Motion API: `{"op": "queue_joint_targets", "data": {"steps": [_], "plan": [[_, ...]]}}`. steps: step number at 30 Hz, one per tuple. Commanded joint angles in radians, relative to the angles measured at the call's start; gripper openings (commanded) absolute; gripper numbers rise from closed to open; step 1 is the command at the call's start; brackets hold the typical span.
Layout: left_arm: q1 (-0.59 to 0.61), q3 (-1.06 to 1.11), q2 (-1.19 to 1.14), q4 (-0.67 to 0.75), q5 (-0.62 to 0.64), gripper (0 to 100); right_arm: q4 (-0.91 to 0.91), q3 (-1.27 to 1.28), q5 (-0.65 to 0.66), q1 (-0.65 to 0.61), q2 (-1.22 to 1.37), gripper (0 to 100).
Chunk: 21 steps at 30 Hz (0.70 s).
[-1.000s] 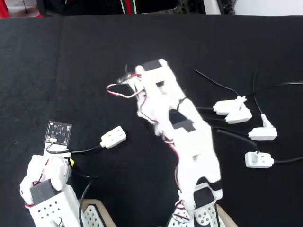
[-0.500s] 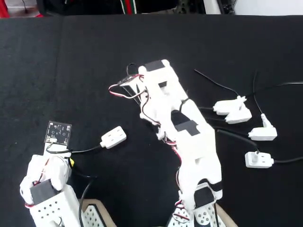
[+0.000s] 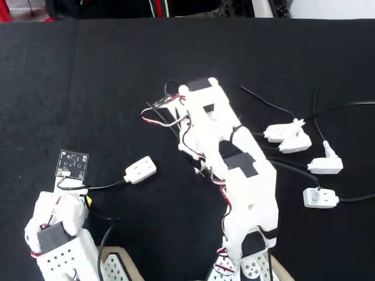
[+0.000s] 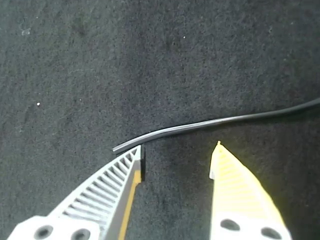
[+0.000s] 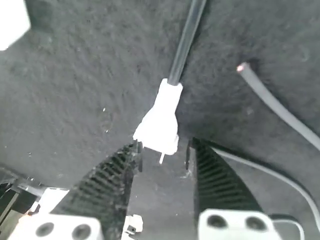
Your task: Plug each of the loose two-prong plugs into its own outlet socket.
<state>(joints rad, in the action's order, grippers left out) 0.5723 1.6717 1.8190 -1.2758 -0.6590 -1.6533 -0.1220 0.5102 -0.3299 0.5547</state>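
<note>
In the right wrist view a small white two-prong plug (image 5: 159, 126) lies on the black cloth, its black cable running away and its prongs toward my camera. My right gripper (image 5: 163, 146) is open, with the plug's wide end between its black fingertips. From above, the right arm (image 3: 228, 158) reaches up the middle of the table and hides that plug. A white outlet socket (image 3: 140, 169) on a black cable lies left of it. More white plugs and sockets (image 3: 287, 136) (image 3: 325, 164) (image 3: 320, 198) lie at the right. My left gripper (image 4: 177, 150) is open over bare cloth, near a loose black cable (image 4: 200, 125).
The left arm (image 3: 55, 225) stays at the near left corner. A cut cable end (image 5: 241, 67) lies on the cloth beyond the right gripper, and a white block (image 5: 11, 20) sits further off. Thin black cables (image 3: 266, 104) trail across the right side.
The right arm has shifted a little to the right and toward the near edge. The left arm and the loose plugs and sockets have not moved.
</note>
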Motion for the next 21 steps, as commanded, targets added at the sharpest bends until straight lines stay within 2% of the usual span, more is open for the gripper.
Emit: {"op": "queue_joint_targets", "data": {"steps": [1,10,21], "plan": [[0.01,-0.004,0.003,0.014,-0.006,22,0.037,0.002,-0.008,0.015,-0.013,14.1],[0.01,-0.004,0.003,0.014,-0.006,22,0.058,0.01,-0.009,0.009,-0.008,14.0],[0.01,-0.004,0.003,0.014,-0.006,22,0.072,0.005,-0.101,-0.046,0.11,13.8]]}}
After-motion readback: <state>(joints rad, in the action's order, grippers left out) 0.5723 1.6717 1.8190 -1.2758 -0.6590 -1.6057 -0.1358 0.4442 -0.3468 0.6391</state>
